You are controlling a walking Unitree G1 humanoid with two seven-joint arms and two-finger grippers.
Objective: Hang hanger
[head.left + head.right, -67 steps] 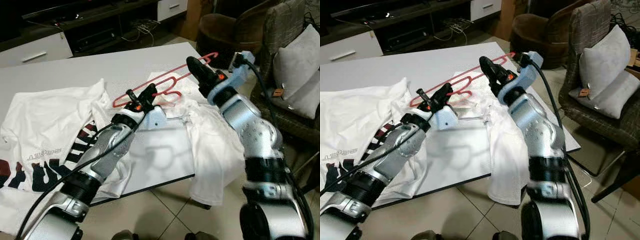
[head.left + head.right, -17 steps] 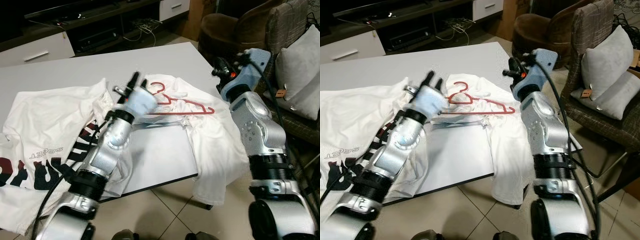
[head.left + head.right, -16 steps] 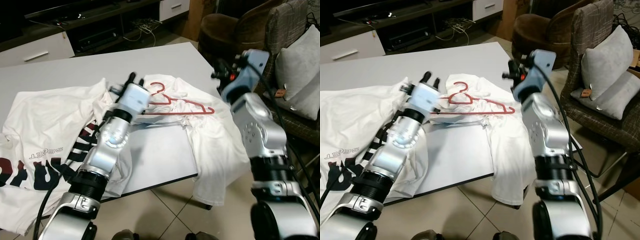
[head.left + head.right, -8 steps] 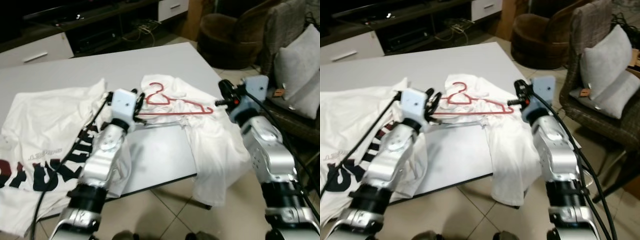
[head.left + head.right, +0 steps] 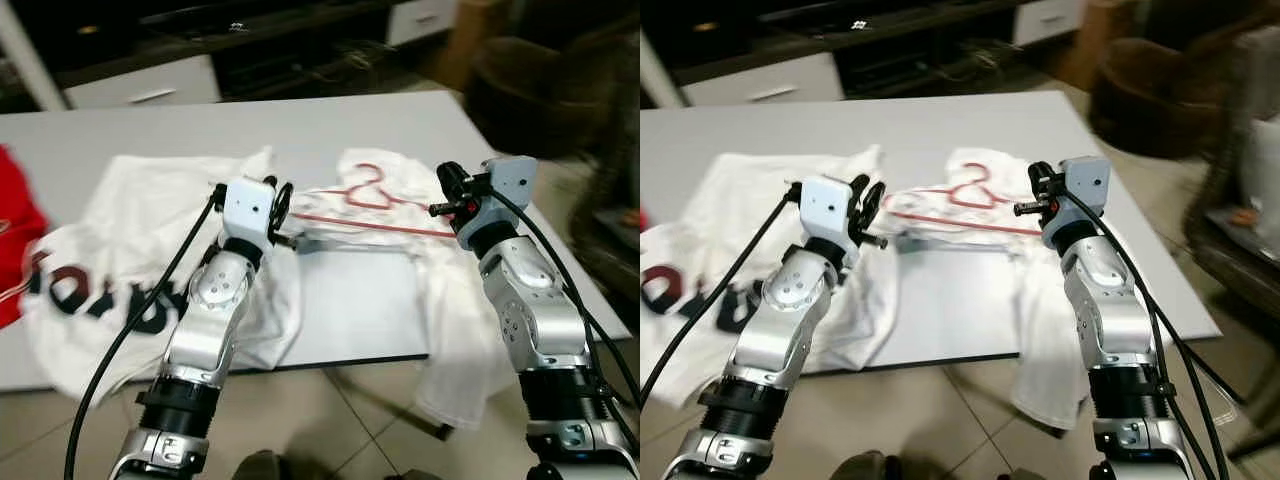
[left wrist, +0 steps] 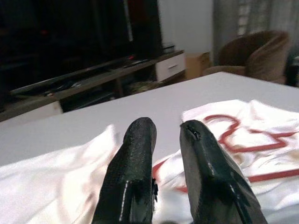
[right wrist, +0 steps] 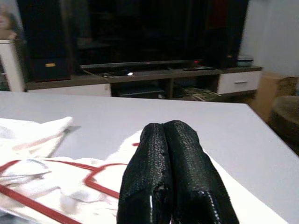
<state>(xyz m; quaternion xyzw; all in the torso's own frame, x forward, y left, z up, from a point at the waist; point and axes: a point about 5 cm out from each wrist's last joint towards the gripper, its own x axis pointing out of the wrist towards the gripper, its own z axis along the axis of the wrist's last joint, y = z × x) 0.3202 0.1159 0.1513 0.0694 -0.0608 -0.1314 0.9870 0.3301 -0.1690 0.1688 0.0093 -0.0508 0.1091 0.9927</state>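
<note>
A red wire hanger point(image 5: 380, 224) lies flat on a crumpled white T-shirt point(image 5: 450, 330) that drapes over the front edge of the grey table point(image 5: 330, 130). My left gripper point(image 5: 282, 203) hovers just off the hanger's left end, open with nothing between its fingers point(image 6: 135, 140). At the hanger's right end my right gripper point(image 5: 448, 188) is raised, shut and empty, with its fingers point(image 7: 163, 140) pressed together. Both wrist views look over the hanger point(image 6: 233, 140) point(image 7: 98, 175) from a little above.
A second white shirt with dark print point(image 5: 130, 260) is spread on the table's left half, with a red garment point(image 5: 10, 240) at the far left edge. A low TV cabinet point(image 5: 150, 85) stands behind the table and a brown armchair point(image 5: 540, 90) at the right.
Earlier my left gripper held the hanger up; now it lies released on the shirt. Both arms have drawn back and lowered. The head camera has swung left.
</note>
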